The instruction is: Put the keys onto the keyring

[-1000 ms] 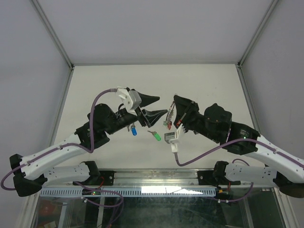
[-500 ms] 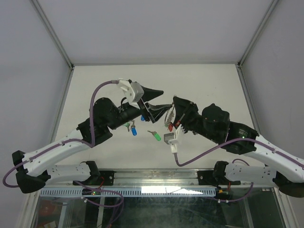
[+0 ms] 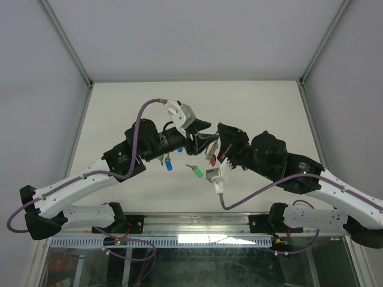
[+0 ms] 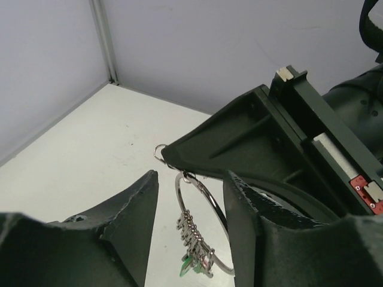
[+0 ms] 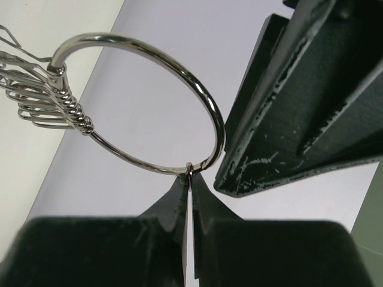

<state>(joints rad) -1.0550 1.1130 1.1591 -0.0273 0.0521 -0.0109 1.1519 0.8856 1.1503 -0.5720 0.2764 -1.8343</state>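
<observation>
The keyring [image 5: 143, 101], a thin silver wire ring, hangs in the air with my right gripper [image 5: 190, 179] shut on its join. A row of small wire loops [image 5: 60, 101] is bunched on it, and a red-capped key [image 3: 213, 159] dangles below. My left gripper [image 4: 191, 175] is open, one finger on each side of the keyring [image 4: 200, 221], and I see no contact with the wire. Green caps [image 4: 190, 263] show at the ring's bottom. On the table lie a blue-capped key [image 3: 169, 164] and a green-capped key [image 3: 195, 171].
Another small key [image 3: 160, 158] lies beside the blue one, under the left arm. The two grippers [image 3: 200, 133] [image 3: 216, 139] meet nose to nose over the white table [image 3: 257, 101]. Grey walls and metal posts [image 3: 90, 81] enclose the table.
The left arm has swung right and forward to the right gripper, and its jaws have narrowed around the ring. The right arm holds still with the ring.
</observation>
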